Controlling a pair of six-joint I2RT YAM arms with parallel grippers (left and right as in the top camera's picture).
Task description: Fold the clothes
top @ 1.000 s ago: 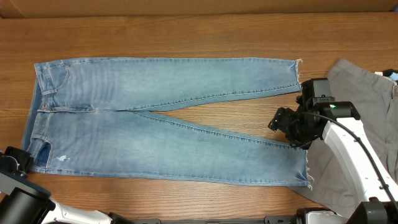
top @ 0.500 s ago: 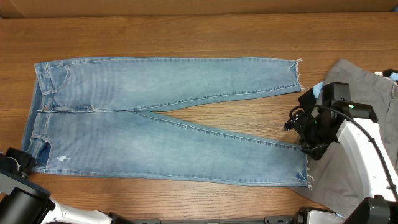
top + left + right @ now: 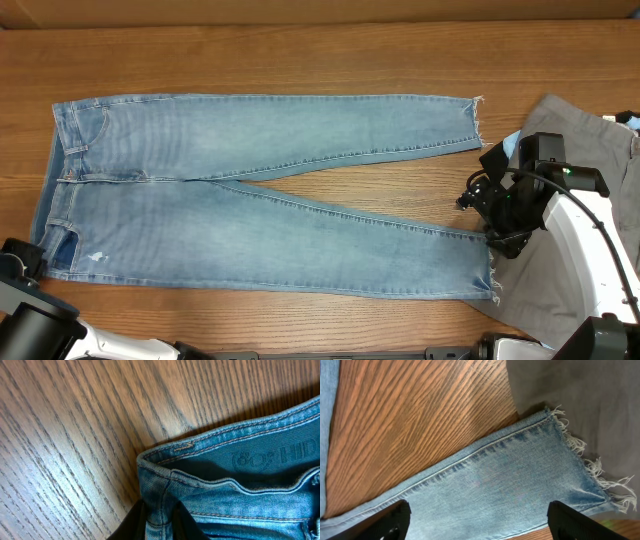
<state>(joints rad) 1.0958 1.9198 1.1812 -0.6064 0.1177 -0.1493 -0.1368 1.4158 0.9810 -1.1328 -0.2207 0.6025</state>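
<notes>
Light-blue denim jeans [image 3: 260, 200] lie flat on the wooden table, waistband at the left, both legs running right to frayed hems. My left gripper [image 3: 22, 262] is at the near-left waistband corner; in the left wrist view its fingers [image 3: 160, 520] are shut on the jeans' waistband [image 3: 220, 485]. My right gripper [image 3: 490, 215] hovers at the frayed hem of the near leg. In the right wrist view its fingers [image 3: 480, 520] are wide open over the leg's end [image 3: 520, 485], touching nothing.
Grey trousers [image 3: 585, 150] lie at the right, under the right arm and under the near hem; they also show in the right wrist view [image 3: 580, 390]. A pale-blue piece [image 3: 512, 145] peeks out beside the right wrist. The table's far edge runs along the top.
The right gripper moved right, off the gap between the legs to the near leg's hem. The waistband corner shifted slightly with the left gripper.
</notes>
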